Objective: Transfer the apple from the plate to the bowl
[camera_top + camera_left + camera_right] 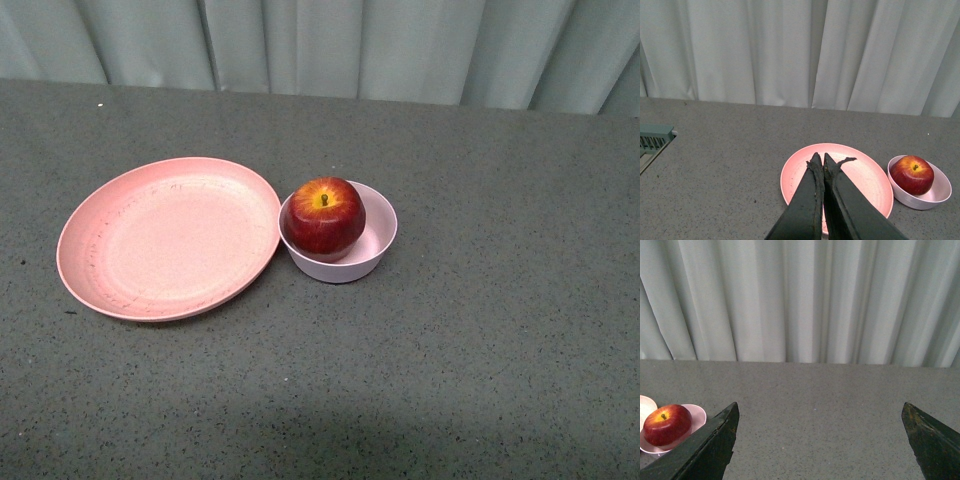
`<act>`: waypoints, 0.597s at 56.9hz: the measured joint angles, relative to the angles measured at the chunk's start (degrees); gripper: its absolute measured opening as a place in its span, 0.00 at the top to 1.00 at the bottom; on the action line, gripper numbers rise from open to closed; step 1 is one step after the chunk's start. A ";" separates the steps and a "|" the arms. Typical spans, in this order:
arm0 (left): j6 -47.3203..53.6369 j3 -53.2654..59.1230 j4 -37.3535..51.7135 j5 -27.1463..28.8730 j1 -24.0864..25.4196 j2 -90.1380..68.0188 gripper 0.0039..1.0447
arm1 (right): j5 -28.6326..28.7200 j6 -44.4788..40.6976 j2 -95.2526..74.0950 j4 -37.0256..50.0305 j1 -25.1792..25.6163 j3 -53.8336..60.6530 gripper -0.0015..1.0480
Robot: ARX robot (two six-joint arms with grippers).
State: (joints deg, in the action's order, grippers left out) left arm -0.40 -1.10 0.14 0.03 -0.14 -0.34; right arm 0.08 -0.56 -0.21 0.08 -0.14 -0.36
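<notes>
1. You're looking at a grey speckled bench (480, 340) that runs back to a pale, pleated curtain (330, 45) hung across the far side.
2. In the left wrist view, a grey-green slotted object (654, 140) sits at the bench edge; you can't tell what it is.
3. The apple (324, 213) is glossy dark red with a yellow-orange patch around its short stem, which points up.
4. It sits inside the small pale pink bowl (375, 250), filling most of it.
5. The wide salmon plate (168, 238) lies just beside the bowl on the left, with nothing on it.
6. Your left pincer (819, 161) is closed, tips together, holding nothing.
7. Your right pincer (820, 412) is spread wide and holds nothing.
</notes>
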 joint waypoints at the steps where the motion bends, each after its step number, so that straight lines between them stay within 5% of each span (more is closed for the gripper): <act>1: 0.00 0.00 -0.02 0.00 0.00 0.00 0.97 | 0.00 0.00 0.00 0.00 0.00 0.00 0.09; 9: -0.04 0.00 -0.02 0.00 0.00 0.02 0.96 | 0.00 0.00 0.00 0.00 0.00 0.00 0.09; 34: -0.02 0.00 -0.02 0.00 0.00 0.04 0.24 | 0.00 0.00 0.00 0.00 0.00 0.00 0.09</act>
State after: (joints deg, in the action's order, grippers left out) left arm -0.43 -1.10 0.12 0.03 -0.14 -0.30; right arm 0.08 -0.56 -0.21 0.08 -0.14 -0.36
